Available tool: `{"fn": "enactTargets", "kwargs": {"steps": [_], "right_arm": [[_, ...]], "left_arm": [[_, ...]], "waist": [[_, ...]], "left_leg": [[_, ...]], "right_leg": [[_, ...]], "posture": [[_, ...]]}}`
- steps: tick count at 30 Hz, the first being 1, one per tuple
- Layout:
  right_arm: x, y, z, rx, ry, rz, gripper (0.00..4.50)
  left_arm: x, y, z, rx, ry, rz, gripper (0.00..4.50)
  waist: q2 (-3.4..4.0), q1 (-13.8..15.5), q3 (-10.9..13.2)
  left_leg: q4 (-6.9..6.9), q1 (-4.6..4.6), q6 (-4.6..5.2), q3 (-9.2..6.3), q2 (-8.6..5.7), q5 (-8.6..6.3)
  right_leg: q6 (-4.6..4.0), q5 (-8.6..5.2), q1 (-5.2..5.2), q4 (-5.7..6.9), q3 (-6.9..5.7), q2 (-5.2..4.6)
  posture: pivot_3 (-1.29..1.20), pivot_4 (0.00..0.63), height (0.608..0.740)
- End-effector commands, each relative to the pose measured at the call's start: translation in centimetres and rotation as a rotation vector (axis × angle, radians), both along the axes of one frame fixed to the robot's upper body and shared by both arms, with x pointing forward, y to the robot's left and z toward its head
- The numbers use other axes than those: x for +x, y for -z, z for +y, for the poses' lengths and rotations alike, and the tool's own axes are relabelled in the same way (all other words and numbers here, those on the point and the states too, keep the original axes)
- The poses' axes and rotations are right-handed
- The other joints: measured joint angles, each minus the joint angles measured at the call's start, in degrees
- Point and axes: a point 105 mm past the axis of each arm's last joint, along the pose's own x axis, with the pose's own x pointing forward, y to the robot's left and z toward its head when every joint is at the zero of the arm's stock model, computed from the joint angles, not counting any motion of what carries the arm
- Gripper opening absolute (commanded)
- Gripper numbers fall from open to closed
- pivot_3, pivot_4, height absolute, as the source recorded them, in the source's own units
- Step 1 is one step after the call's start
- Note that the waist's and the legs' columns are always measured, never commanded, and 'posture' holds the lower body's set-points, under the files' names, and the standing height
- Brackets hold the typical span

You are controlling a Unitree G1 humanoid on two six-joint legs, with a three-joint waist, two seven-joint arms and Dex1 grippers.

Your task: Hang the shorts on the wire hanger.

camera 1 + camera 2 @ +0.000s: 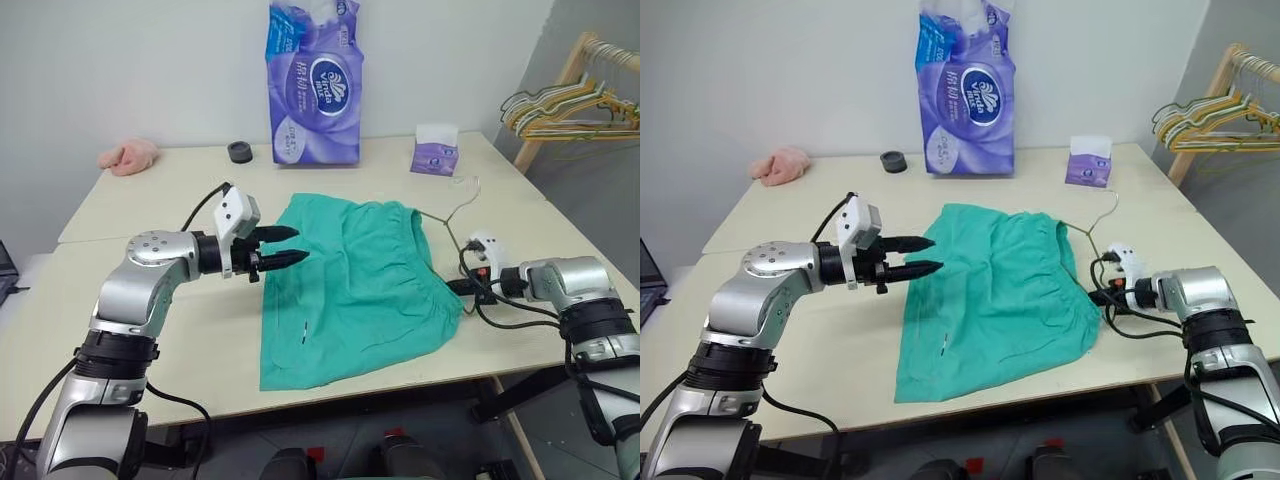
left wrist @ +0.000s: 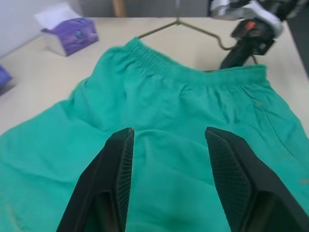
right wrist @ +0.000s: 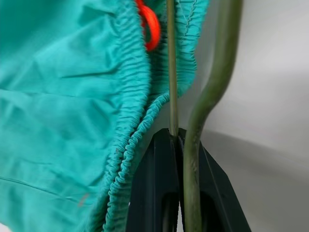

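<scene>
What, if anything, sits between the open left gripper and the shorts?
Nothing visible. The left gripper hangs open right over the left edge of the shorts, with only bare green fabric ahead of its fingers. The right gripper is shut on the wire hanger at the waistband.

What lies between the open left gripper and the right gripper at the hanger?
The shorts, spread flat on the table, fill the stretch between the left gripper and the right gripper; the head views show it.
</scene>
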Motion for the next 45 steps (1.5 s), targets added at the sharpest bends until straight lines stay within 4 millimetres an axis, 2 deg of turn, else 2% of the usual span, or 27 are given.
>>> {"fn": "enactTargets", "kwargs": {"steps": [1,5,9,14,18,23,30,36,41,44,45], "right_arm": [[-0.1,-4.8,2.8,0.012,-0.108,-0.225,0.00],[-1.0,-4.9,4.5,-0.108,-0.183,-0.349,0.00],[-2.1,-4.2,6.0,-0.180,-0.253,-0.406,0.00],[-3.1,-3.3,6.7,-0.268,-0.337,-0.433,0.00],[-3.9,-2.8,7.0,-0.327,-0.424,-0.459,0.00],[-4.7,-3.0,7.7,-0.362,-0.510,-0.496,0.00],[-6.0,-3.6,9.0,-0.384,-0.614,-0.547,0.00],[-6.7,-4.1,9.8,-0.395,-0.665,-0.581,0.00],[-7.0,-4.3,10.1,-0.401,-0.683,-0.596,0.00],[-7.1,-4.6,10.2,-0.401,-0.689,-0.606,0.00],[-7.2,-4.6,10.2,-0.400,-0.692,-0.608,0.00]], "left_arm": [[1.8,-3.0,1.0,-0.055,-0.102,-0.122,3.32],[2.7,-4.8,1.0,-0.104,-0.126,-0.183,4.46],[2.8,-6.8,0.9,-0.094,-0.080,-0.233,4.46],[1.5,-8.0,0.8,0.072,0.071,-0.278,4.46],[0.9,-7.0,1.0,0.250,0.185,-0.288,4.46],[1.2,-5.3,1.2,0.354,0.233,-0.295,4.46],[1.6,-2.8,0.2,0.396,0.291,-0.294,4.46],[0.6,-0.9,-0.9,0.403,0.397,-0.224,4.46],[-0.3,0.8,-0.8,0.448,0.471,-0.149,4.46],[-0.3,1.6,-0.8,0.466,0.485,-0.124,3.92],[-0.3,1.8,-0.9,0.465,0.490,-0.116,3.60]], "waist": [[0.00,0.23,0.00],[-0.01,0.42,-0.02],[-0.01,0.38,-0.01],[-0.01,0.12,-0.01],[0.00,-0.09,-0.01],[-0.01,-0.19,-0.01],[-0.02,-0.16,-0.01],[-0.02,-0.35,-0.01],[-0.02,-0.93,-0.01],[-0.02,-0.95,-0.01],[-0.02,-0.96,-0.01]], "left_leg": [[0.08,-0.14,0.00,0.02,-0.01,0.00],[0.16,-0.36,-0.02,-0.03,0.01,0.00],[0.53,-0.51,-0.02,-0.02,-0.02,-0.02],[0.64,-0.52,-0.02,0.01,-0.04,-0.01],[0.63,-0.52,-0.02,0.02,-0.04,-0.01],[0.65,-0.53,0.00,0.03,-0.02,-0.01],[0.67,-0.55,0.00,0.02,-0.01,-0.01],[0.68,-0.56,0.00,0.01,0.00,-0.01],[0.68,-0.56,0.00,0.00,0.01,-0.01],[0.68,-0.56,0.01,-0.01,0.01,-0.01],[0.68,-0.56,0.01,-0.01,0.01,-0.01]], "right_leg": [[0.00,0.00,-0.18,0.15,0.01,-0.02],[-0.01,-0.01,-0.41,0.27,-0.05,-0.01],[0.02,0.02,-0.42,0.35,-0.02,-0.03],[0.03,0.10,-0.42,0.37,-0.03,0.01],[0.02,0.09,-0.42,0.35,-0.04,0.04],[0.03,0.08,-0.41,0.36,-0.04,0.11],[0.03,0.08,-0.42,0.35,-0.03,0.12],[0.03,0.08,-0.42,0.36,-0.04,0.12],[0.03,0.08,-0.42,0.37,-0.04,0.13],[0.03,0.08,-0.42,0.37,-0.05,0.13],[0.03,0.08,-0.42,0.37,-0.05,0.13]], "posture": [[-0.03,0.031,0.740],[-0.04,0.029,0.740],[-0.06,0.029,0.740],[-0.06,0.030,0.740],[-0.06,0.030,0.740],[-0.07,0.029,0.740],[-0.07,0.029,0.740],[-0.08,0.030,0.740],[-0.09,0.034,0.740],[-0.10,0.036,0.740],[-0.10,0.036,0.740]]}}
